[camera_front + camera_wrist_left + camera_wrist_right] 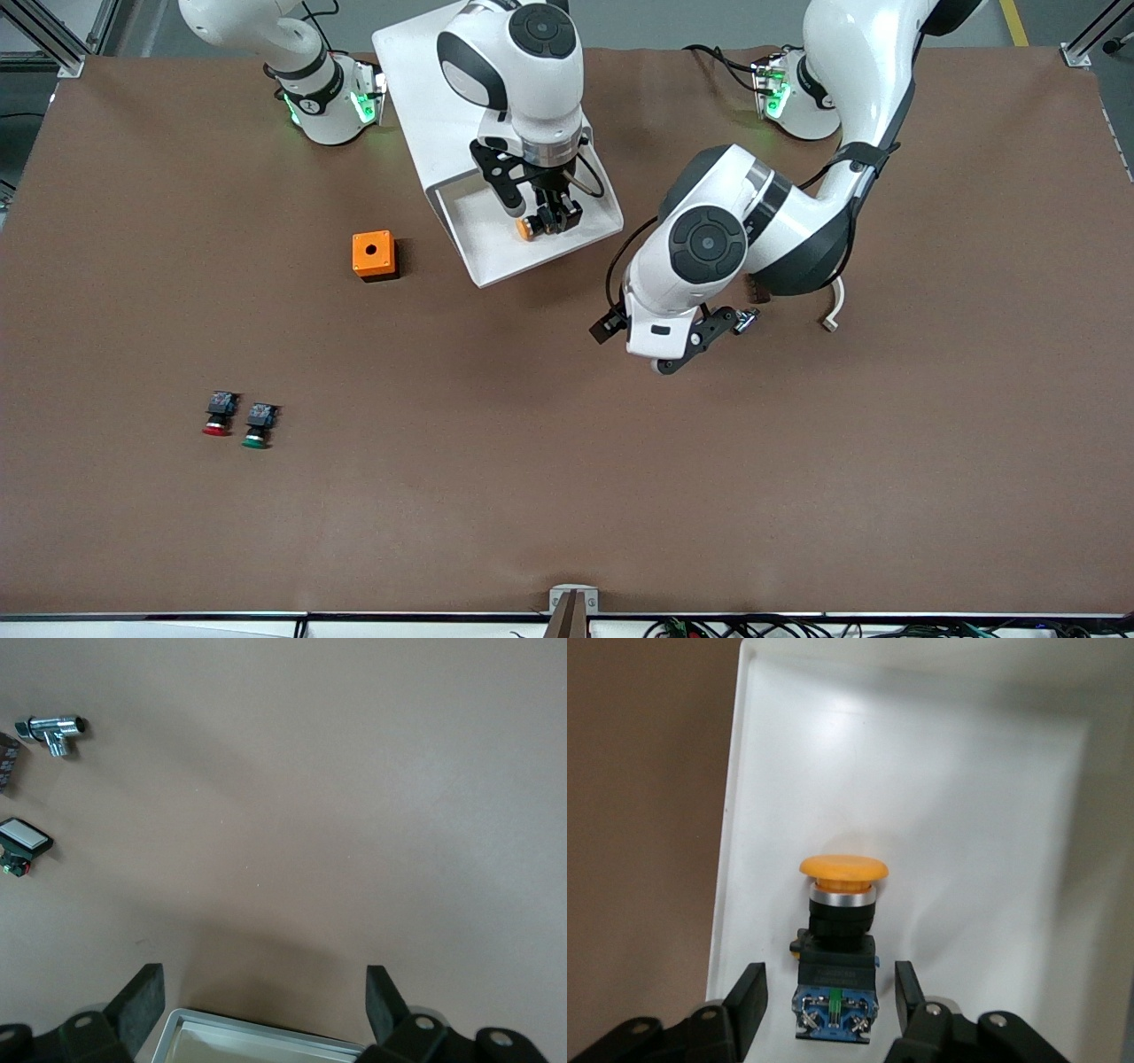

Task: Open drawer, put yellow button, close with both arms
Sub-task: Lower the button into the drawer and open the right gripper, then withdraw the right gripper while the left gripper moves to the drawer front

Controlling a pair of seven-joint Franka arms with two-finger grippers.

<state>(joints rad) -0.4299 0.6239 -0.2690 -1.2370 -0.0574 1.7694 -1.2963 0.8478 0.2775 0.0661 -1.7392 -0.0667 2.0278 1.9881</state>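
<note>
overall, table: a wide brown-covered table [567, 496] with both arm bases along its farther edge.
cabinet: big white boxy cabinet [423, 80] between the two bases, nearer the right arm's base, mostly hidden under the right arm.
drawer: shallow white tray drawer [496, 244], pulled out toward the front camera, its floor and low rim showing.
right arm: glossy white arm with black joint bands [518, 75], reaching down over the open drawer.
left arm: glossy white arm of the same kind [735, 235], bent over bare table beside the drawer, toward its own end.
right gripper: black two-finger gripper [828, 1001] low in the drawer; fingers parted, one on each side of the button's body, small gaps showing.
left gripper: black two-finger gripper [264, 997] over bare table, fingers spread wide, nothing between them.
orange cube: orange cube with a round hole on top [373, 254], on the table beside the drawer, toward the right arm's end.
yellow button: tiny push button, yellow-orange mushroom cap, black body, blue back [840, 939], lying on the drawer floor.
other buttons: red-capped button [219, 414] and green-capped button [259, 425], side by side, nearer the front camera.
</note>
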